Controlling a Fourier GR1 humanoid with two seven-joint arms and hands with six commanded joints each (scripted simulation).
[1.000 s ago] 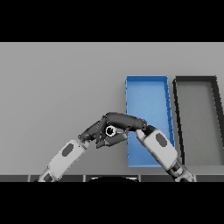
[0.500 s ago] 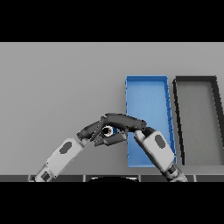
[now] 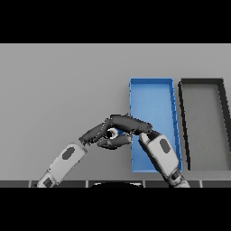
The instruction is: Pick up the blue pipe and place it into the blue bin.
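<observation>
The blue pipe [image 3: 115, 132] shows only as a small blue piece with a pale ring end, just left of the blue bin [image 3: 151, 95]. My right hand [image 3: 130, 123] reaches left from the bin's near left corner, its fingers curled over the pipe and pinching it. My left hand [image 3: 94, 135] lies right against it from the lower left, fingers relaxed and pointing right, touching the right hand's fingers. Most of the pipe is hidden between the two hands. The bin holds nothing that I can see; my right forearm covers its near corner.
A black bin [image 3: 202, 83] stands right beside the blue one, on its right. The grey table [image 3: 58, 90] stretches out to the left and behind the hands.
The right forearm has shifted slightly left and its fingers have flattened over the pipe. The left hand and both bins have stayed where they were.
</observation>
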